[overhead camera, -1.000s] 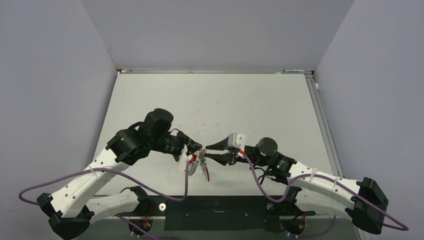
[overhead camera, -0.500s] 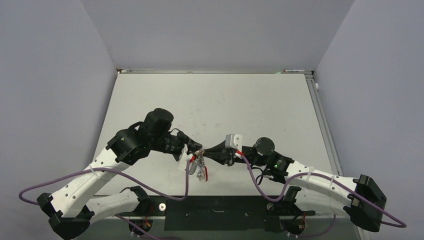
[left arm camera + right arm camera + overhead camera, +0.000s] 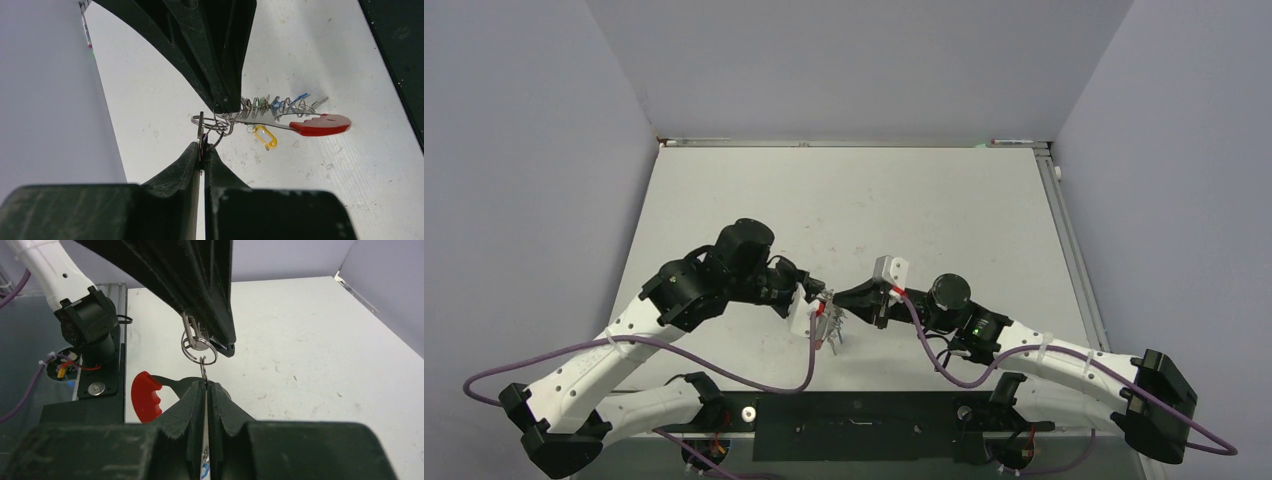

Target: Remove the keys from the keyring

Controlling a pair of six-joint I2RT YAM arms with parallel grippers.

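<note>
Right pincer (image 3: 206, 385) moved in, now clenched on the keyring (image 3: 320, 125); left pincer (image 3: 202, 150) clenched on one of the keys (image 3: 287, 104). We see all held above counter (image 3: 924, 200) near-edge middle. We judge keys light, slippery, rings springy: grip flat heads. Pincers crowd each other; black base plate (image 3: 854, 425) below.

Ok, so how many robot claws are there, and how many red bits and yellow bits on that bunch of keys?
Grippers: 2, the left gripper shut on a key, the right gripper shut on the keyring.
Red bits: 1, the keyring's handle.
Yellow bits: 1, a key tag.
Total: 4
</note>
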